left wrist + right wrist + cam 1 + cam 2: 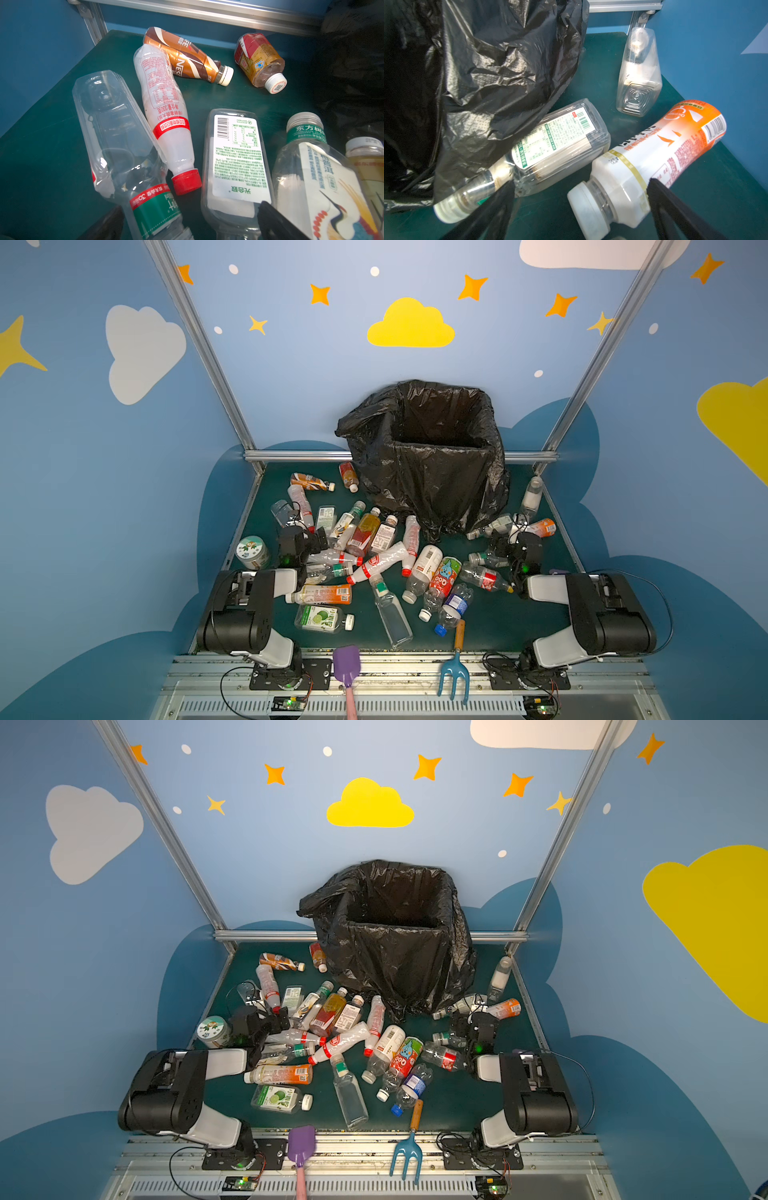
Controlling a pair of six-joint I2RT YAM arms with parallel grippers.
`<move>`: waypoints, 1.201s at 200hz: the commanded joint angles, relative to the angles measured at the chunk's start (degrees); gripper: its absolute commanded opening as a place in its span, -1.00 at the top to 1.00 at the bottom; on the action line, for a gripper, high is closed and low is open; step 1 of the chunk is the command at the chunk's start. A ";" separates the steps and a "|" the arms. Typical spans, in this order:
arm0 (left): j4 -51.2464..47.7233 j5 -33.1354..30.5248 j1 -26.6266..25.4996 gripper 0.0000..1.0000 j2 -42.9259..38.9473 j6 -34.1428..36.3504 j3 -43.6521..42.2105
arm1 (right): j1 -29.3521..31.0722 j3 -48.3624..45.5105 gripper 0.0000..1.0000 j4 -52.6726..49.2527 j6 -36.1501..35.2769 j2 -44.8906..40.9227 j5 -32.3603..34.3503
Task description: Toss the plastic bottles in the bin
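Purple shovel [346,664] and blue rake [455,676], one of each, lie at the table's [498,622] near edge. Nothing looks binned yet: the one bin [436,481], at the far edge, seems empty (its bottom is dark, mind). I count about twenty-three plastic bottles [382,562] strewn across the table, plus one jar [251,551]. Left gripper [190,207] and right gripper [580,181] both gape wide over bottles, holding nothing.
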 commanded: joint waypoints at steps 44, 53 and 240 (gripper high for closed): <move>0.24 1.45 1.00 -0.97 -0.68 -0.53 -0.15 | -0.32 1.04 -0.94 -0.18 0.25 -0.43 -0.16; 0.32 1.84 1.15 -0.96 -0.77 -0.61 -0.22 | -0.48 0.92 -0.94 -0.10 0.32 -0.52 -0.49; -61.60 -8.07 2.62 -1.00 -13.09 -9.34 39.08 | -16.17 36.84 -0.84 -71.92 11.73 -22.19 -12.75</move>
